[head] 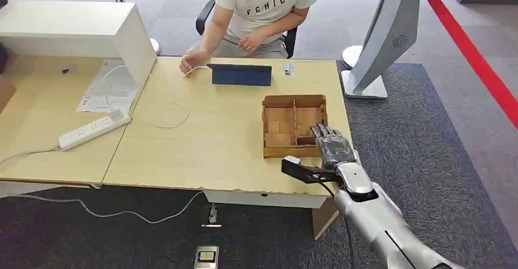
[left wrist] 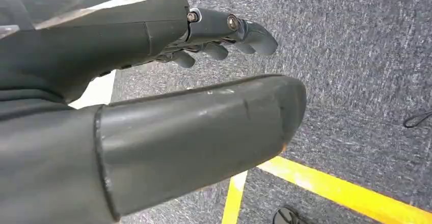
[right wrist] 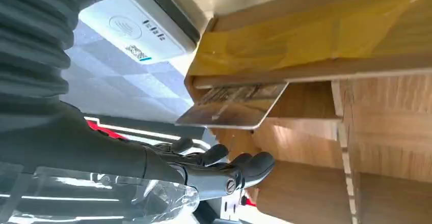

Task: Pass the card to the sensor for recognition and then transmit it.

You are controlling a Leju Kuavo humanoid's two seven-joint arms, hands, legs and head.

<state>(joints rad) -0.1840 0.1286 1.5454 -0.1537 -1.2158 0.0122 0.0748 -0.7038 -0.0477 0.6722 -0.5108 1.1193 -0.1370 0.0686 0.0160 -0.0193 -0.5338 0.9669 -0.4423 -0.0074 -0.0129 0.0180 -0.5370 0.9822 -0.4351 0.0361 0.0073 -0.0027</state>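
Right hand (head: pixel 333 147): positioned over the near right compartment of the wooden divided box (head: pixel 294 125), fingers (right wrist: pixel 239 165) loosely curled, holding nothing. The card (right wrist: pixel 232 107) leans tilted inside the box against the near wall, just beside the fingertips, not touching. The box sits near the table's (head: pixel 201 140) right front corner. Left hand (left wrist: pixel 153 96): hanging above grey carpet (left wrist: pixel 356 56), fingers apart, empty.
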